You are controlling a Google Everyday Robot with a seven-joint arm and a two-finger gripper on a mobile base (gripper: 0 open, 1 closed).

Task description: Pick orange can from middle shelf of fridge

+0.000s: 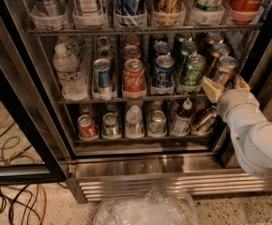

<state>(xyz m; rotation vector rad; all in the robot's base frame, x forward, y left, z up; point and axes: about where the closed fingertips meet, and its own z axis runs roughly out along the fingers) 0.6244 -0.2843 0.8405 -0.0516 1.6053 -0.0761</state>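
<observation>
The fridge [140, 165] stands open in front of me. The middle shelf [112, 99] holds lanes of cans. Several orange cans stand in its rightmost lane, and the front orange can [225, 68] is at the shelf's edge. My gripper [227, 86] is at the right end of this shelf, just below and in front of that can. Its tan fingers [212, 90] are spread open, one on each side of the can's lower part, and I cannot tell whether they touch it. The white arm comes in from the lower right.
On the middle shelf a green can [191, 70], a blue can [164, 69], a red Coca-Cola can [133, 76] and a water bottle [68, 71] stand left of the orange can. Tall cans fill the rack above. A clear plastic bag [145, 210] and cables [9, 200] lie on the floor.
</observation>
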